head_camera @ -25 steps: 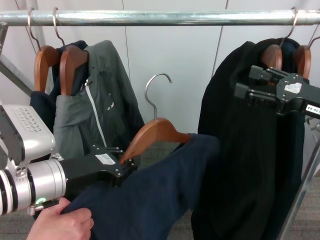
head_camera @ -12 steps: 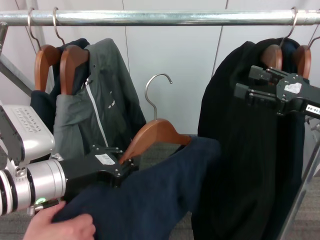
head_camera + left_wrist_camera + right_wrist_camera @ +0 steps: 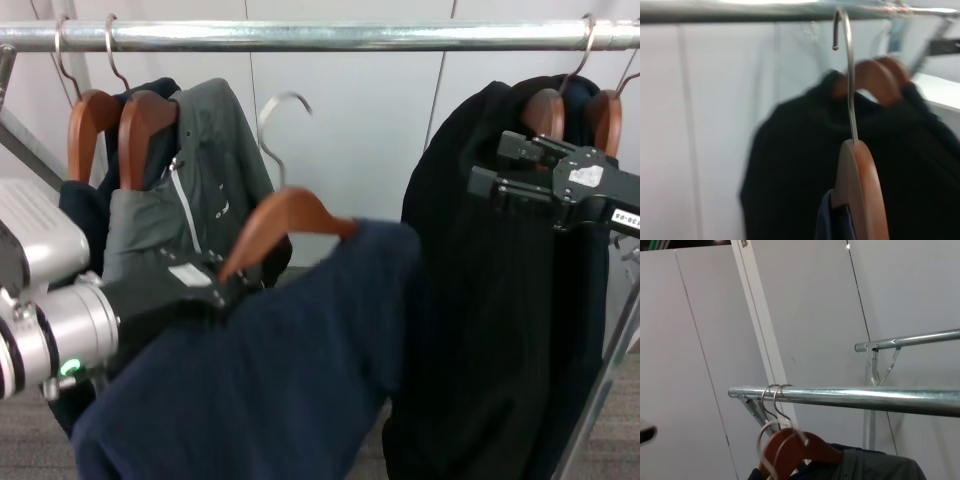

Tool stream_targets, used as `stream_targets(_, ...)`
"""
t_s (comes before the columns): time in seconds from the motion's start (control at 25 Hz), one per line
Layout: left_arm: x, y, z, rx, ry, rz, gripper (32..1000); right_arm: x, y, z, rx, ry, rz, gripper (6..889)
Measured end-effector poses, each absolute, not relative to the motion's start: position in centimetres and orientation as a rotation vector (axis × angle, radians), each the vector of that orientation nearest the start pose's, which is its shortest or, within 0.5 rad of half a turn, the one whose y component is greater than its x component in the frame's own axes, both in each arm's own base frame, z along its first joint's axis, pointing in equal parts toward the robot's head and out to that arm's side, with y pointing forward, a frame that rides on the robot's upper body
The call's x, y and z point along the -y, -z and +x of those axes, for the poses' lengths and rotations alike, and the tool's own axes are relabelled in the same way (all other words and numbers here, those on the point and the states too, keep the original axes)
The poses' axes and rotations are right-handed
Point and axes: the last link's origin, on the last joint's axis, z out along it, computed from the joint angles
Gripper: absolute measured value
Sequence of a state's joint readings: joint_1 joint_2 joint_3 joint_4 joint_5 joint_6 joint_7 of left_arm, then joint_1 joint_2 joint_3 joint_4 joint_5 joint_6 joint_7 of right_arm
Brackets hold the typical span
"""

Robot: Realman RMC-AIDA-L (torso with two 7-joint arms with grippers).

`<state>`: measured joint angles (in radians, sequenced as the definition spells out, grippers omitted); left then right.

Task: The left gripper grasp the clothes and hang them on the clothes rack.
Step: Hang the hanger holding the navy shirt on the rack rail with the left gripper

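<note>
Clothes [image 3: 270, 380] on their wooden hanger [image 3: 280, 225] sit below the clothes rack [image 3: 330, 36], hook [image 3: 272, 120] short of the bar. Left gripper [image 3: 215, 285] is clamped on the hanger's low end. Lift until the hook clears the bar (gap between the jackets), then lower. Right gripper [image 3: 490, 170] idles, jaws apart, by the black coat [image 3: 480, 300]. Stickers unreadable.

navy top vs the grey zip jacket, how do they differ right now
The navy top is plain dark blue knit; the grey zip jacket is grey with a white zip line. The navy top's hanger hook hangs free below the clothes rack, carried by the left gripper; the grey zip jacket's hook is over the rack. The navy top's hanger sits tilted, the jacket's hangs straight. Both are on brown wooden hangers.
</note>
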<state>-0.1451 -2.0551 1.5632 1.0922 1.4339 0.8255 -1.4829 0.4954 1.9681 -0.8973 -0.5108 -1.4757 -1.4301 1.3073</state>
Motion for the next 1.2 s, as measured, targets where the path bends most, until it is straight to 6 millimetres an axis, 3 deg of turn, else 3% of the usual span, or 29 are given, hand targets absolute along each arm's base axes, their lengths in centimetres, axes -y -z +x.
stream_targets(0.48, -35.9, 0.1, -23.9, 0.692, 0.542, -2.115, 213, -35.6, -3.6, 26.4, -0.626, -0.971, -2.431, 848)
stream_targets(0.68, -36.7, 0.1, -23.9, 0.701, 0.527, -2.083, 223, -35.6, -3.5, 26.4, -0.623, -0.971, -2.432, 849)
stream_targets(0.92, -37.9, 1.5, -24.0, 0.725, 0.481, -2.092, 235, -35.6, -3.5, 26.3, -0.623, -0.972, -2.432, 849)
stream_targets(1.2, -38.1, 2.4, -24.2, 0.743, 0.461, -2.114, 248, -35.7, -3.5, 26.4, -0.624, -0.970, -2.430, 849)
